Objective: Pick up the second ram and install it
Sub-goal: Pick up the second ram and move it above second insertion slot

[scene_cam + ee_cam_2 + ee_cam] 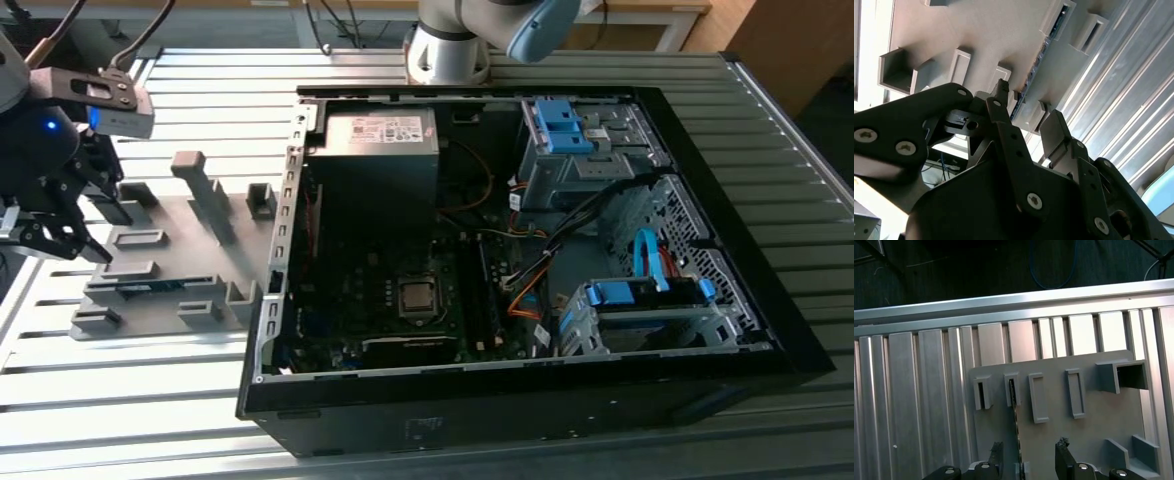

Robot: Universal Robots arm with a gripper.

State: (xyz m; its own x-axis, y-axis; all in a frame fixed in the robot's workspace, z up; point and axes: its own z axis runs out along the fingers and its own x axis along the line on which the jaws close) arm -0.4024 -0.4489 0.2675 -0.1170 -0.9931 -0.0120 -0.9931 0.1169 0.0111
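The second ram [151, 286] is a thin blue-green stick standing on edge in a slot of the grey holder block [187, 215], at the exterior view's left. In both wrist views it shows edge-on [1015, 412] [1035, 62] and runs toward the gap between my fingers. My gripper [56, 232] hovers over the holder's outer end, open [1029, 447] [1028, 102], with nothing between its black fingertips [997, 449]. The stick lies closer to one fingertip than to the other and touches neither.
An open black computer case [534, 380] lies on the slatted metal table [120, 400], to the exterior view's right of the holder. Its motherboard [414, 300] faces up, with a power supply [380, 135], cables and blue drive bays around it. The arm's base [447, 45] stands behind the case.
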